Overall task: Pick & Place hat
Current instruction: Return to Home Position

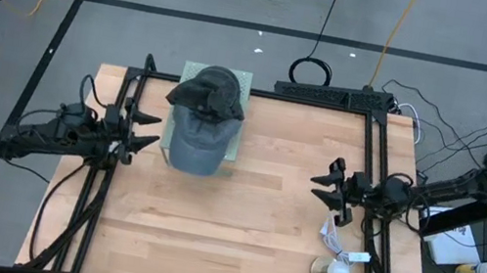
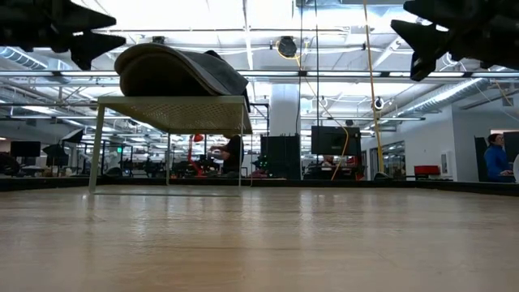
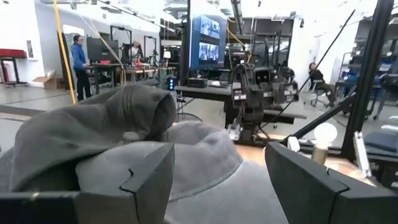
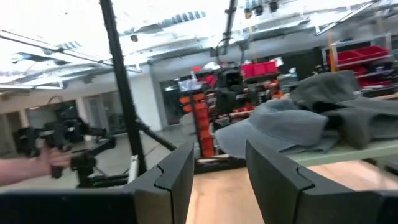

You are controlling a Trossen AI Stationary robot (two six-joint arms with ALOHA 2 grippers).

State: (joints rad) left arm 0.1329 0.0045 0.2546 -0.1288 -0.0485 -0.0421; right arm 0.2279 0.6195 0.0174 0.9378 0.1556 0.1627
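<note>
A grey cap (image 1: 202, 118) lies on a pale green wire rack (image 1: 243, 85) near the table's far-left part, with a second, darker grey cap on its far end. The low view shows the cap (image 2: 180, 73) on top of the raised rack (image 2: 174, 109). My left gripper (image 1: 147, 132) hovers open just left of the cap, fingers pointing right; its wrist view shows the cap (image 3: 186, 168) close ahead between the fingers. My right gripper (image 1: 325, 192) is open at the table's right side, well away from the cap (image 4: 280, 127).
A white cable and a small round device (image 1: 332, 270) lie at the table's near right corner. A black frame (image 1: 377, 119) borders the table. The wood between the rack and the right arm is bare. People stand in the room beyond.
</note>
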